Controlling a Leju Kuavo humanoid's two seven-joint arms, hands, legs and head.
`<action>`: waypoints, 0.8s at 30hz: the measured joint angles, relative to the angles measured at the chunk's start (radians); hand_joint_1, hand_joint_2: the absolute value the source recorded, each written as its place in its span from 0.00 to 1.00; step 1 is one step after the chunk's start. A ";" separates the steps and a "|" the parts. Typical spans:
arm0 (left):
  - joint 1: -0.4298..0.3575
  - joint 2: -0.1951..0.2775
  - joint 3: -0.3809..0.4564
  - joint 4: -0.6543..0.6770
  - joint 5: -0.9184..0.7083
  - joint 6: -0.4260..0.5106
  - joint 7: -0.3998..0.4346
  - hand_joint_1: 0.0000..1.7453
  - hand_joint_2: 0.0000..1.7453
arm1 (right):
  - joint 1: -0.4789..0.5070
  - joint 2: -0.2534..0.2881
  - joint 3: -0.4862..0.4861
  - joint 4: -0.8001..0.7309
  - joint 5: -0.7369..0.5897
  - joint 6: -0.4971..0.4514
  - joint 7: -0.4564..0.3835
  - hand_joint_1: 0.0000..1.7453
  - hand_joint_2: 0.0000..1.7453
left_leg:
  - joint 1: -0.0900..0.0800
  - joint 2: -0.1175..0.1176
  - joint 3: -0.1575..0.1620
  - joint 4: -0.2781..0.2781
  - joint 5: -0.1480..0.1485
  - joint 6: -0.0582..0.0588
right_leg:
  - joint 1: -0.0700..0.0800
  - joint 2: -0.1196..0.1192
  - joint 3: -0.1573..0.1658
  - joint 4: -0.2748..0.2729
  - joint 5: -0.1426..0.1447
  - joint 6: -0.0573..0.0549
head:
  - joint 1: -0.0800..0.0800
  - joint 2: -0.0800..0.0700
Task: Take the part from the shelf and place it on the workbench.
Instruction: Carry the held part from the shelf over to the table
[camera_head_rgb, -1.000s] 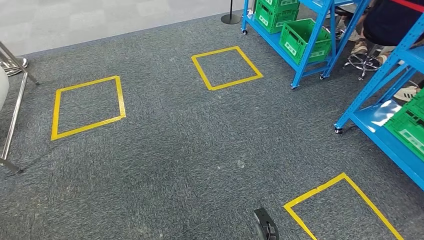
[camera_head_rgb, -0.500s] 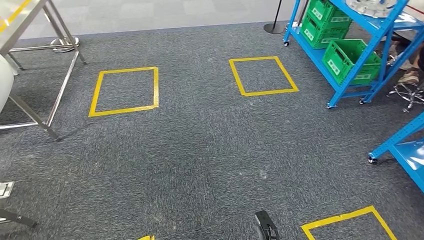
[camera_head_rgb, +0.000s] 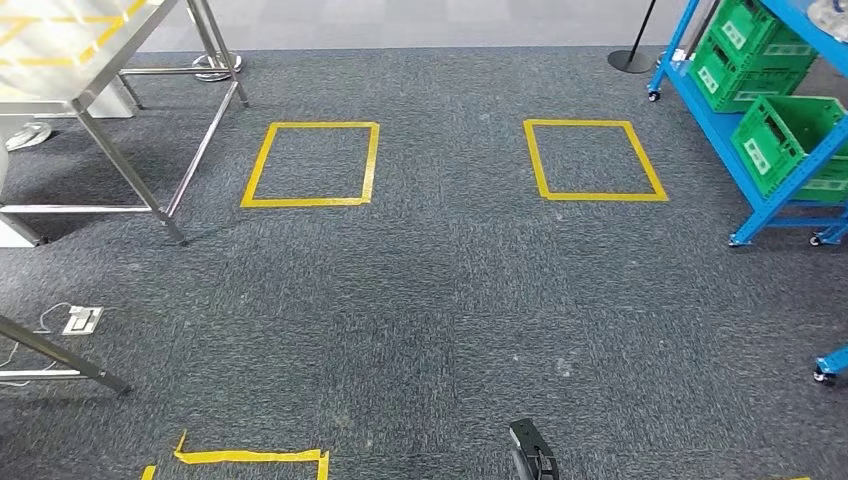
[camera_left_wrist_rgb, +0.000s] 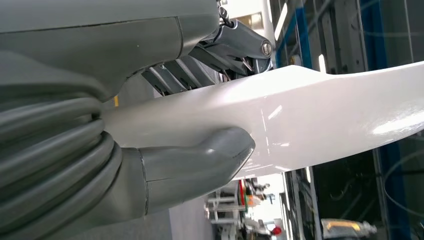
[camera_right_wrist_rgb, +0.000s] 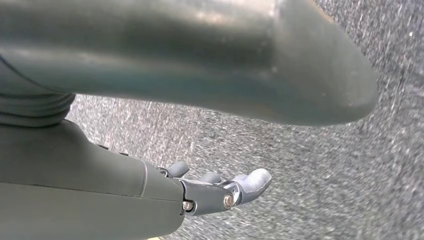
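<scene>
Up close, your left wrist view shows the white part (camera_left_wrist_rgb: 320, 115) clamped between the left robot hand (camera_left_wrist_rgb: 165, 125) thumb and fingers. Your right robot hand (camera_right_wrist_rgb: 220, 192) hangs empty, fingers loosely apart, over carpet (camera_head_rgb: 450, 300). Ahead you see the steel surface (camera_head_rgb: 70, 60) and blue shelf (camera_head_rgb: 740, 150).
</scene>
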 joint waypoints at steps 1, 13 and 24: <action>0.000 0.002 0.000 -0.001 -0.001 0.000 0.000 1.00 1.00 | -0.001 0.000 0.000 0.000 0.001 0.000 0.000 0.00 0.00 | 0.001 0.011 0.034 -0.060 0.032 -0.001 | 0.000 -0.013 0.001 0.002 -0.003 0.002 | 0.000 0.000; -0.007 0.045 0.001 -0.028 -0.006 0.012 0.001 1.00 1.00 | -0.002 0.002 0.000 0.000 0.003 -0.001 0.005 0.00 0.00 | 0.000 -0.022 0.128 -0.250 0.095 0.052 | 0.000 0.047 -0.105 0.266 -0.145 0.051 | 0.011 0.000; -0.008 0.078 0.002 -0.032 -0.007 0.018 0.001 1.00 1.00 | -0.005 0.003 0.000 0.000 0.007 0.001 0.001 0.00 0.00 | 0.002 -0.110 0.102 -0.242 0.105 0.005 | -0.001 0.081 0.002 0.009 -0.005 0.014 | 0.011 0.000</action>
